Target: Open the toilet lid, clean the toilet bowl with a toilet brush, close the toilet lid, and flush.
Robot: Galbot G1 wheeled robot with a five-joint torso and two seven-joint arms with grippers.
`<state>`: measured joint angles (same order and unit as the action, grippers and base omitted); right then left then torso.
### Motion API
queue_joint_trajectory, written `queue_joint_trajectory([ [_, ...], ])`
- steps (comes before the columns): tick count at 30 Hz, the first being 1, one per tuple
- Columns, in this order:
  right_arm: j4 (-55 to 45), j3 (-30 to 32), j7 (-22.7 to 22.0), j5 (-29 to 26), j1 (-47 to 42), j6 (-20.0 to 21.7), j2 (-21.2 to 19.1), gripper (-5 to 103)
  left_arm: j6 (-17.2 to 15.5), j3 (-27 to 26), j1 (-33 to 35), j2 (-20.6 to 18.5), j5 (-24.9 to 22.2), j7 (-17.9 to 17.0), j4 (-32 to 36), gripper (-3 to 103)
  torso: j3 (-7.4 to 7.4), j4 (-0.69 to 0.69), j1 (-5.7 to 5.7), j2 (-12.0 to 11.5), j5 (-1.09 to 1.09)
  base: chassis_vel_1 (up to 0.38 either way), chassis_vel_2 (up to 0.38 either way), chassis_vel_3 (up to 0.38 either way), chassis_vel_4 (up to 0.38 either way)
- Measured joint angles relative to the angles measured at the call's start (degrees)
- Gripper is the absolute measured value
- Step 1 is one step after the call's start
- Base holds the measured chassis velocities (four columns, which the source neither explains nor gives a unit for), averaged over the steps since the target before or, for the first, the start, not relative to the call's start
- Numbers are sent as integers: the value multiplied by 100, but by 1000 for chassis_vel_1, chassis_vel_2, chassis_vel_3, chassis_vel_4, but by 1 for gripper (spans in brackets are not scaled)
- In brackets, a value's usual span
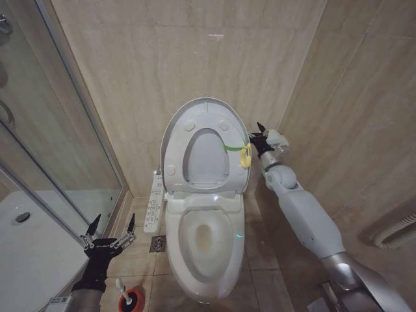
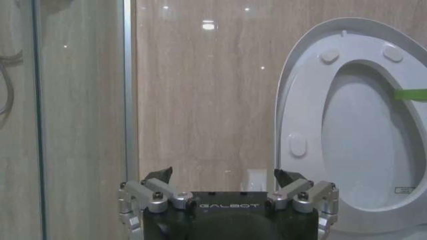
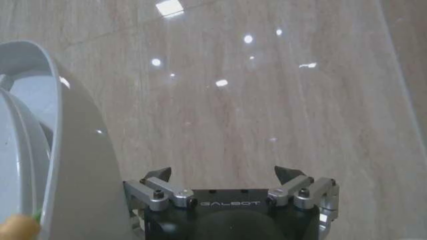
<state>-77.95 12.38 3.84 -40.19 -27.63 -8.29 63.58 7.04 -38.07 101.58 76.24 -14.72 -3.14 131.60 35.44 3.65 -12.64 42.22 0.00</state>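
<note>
Glossy white oval plastic toilet lid (image 1: 203, 146) stands upright against the beige tiled wall (image 1: 162, 58), with the white ceramic toilet bowl (image 1: 203, 244) open below.
Right pincer (image 1: 255, 138), spread wide and empty, sits beside the lid's yellow ring (image 1: 246, 155); left pincer (image 1: 109, 227), likewise spread and empty, hangs above the white-handled toilet brush (image 1: 121, 290) in its round red cup (image 1: 132, 301), near the glass shower door (image 1: 45, 130).

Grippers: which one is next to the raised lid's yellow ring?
The right gripper, beside the yellow ring on the toilet lid; the left gripper hangs by the toilet brush.

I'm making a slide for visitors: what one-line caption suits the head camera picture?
Toilet lid raised, right gripper open beside its yellow ring; left gripper open above the toilet brush.
</note>
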Motion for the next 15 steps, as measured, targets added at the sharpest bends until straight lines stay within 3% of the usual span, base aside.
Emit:
queue_joint_trajectory([
  [15,-1052,275,47,-432,-1042,35,-467,100,0,0,0,0,0,0,0,99,0,1,0,0,-1,0,0,0,0],
])
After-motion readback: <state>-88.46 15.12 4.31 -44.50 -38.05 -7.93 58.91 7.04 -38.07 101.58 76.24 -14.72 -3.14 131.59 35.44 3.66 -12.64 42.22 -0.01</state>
